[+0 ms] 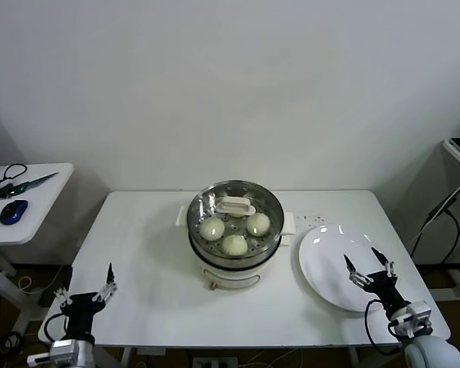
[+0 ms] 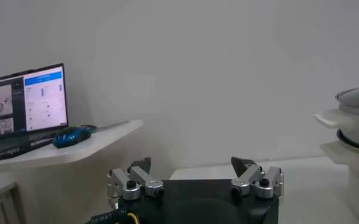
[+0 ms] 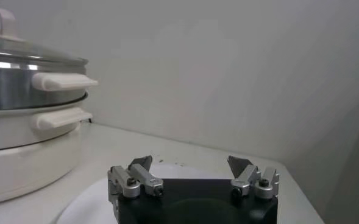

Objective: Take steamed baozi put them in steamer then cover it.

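No text can be read; the laptop screen (image 2: pixel 27 100) seems too blurred.

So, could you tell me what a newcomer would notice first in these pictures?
The steamer at the middle of the white table draws the eye: its glass lid is on, with three baozi visible beneath. To its right lies an empty white plate. Both grippers, left and right, hover open near the table's front corners.
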Tool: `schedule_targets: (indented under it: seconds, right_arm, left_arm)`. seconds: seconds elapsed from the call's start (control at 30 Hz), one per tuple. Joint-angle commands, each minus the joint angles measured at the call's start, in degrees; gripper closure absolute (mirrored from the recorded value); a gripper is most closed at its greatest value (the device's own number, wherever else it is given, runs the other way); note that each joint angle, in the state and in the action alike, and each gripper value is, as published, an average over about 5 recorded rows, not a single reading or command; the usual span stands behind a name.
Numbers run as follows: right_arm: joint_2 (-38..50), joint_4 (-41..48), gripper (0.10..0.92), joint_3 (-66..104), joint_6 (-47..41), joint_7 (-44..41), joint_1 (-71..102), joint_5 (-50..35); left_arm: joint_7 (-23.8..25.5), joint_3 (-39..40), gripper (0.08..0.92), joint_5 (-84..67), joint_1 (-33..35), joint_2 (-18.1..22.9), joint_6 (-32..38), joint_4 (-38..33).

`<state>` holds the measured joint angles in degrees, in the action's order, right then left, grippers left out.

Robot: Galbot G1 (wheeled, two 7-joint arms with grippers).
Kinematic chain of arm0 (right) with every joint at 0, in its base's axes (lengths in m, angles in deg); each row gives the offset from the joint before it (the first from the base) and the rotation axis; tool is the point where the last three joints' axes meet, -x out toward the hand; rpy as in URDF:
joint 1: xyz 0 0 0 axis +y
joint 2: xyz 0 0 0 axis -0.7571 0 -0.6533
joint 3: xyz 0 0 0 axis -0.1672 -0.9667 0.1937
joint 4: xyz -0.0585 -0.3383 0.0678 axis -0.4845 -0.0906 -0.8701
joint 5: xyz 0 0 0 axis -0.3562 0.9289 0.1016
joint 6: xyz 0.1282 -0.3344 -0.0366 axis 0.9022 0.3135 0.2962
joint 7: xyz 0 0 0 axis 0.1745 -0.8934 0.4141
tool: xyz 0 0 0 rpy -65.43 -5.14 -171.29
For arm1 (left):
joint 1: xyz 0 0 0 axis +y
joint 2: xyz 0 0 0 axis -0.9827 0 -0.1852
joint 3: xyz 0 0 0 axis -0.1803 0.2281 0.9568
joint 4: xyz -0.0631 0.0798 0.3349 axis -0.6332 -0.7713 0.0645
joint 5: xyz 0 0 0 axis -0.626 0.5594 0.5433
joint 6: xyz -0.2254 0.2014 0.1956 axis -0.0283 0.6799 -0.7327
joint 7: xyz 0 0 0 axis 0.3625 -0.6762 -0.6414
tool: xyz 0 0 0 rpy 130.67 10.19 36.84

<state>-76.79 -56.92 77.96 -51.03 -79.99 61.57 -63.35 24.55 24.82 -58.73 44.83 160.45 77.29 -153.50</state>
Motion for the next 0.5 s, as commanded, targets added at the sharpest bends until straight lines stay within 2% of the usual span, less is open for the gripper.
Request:
schedule_targets:
  seconds: [0.03, 0.5]
  right_arm:
    - [-0.13, 0.20, 0.203, 0.19, 0.35, -0.06, 0.25, -0.04]
    - [-0.30, 0.47, 0.203, -0.09, 0.54, -0.09, -0.23, 0.22]
  left_arm:
    - [0.06, 0.56, 0.177, -0.80, 0.52, 0.19, 2.01, 0.27]
    - [-0.13, 2.46, 0.177, 0.20, 0.09, -0.56, 2.41, 0.66]
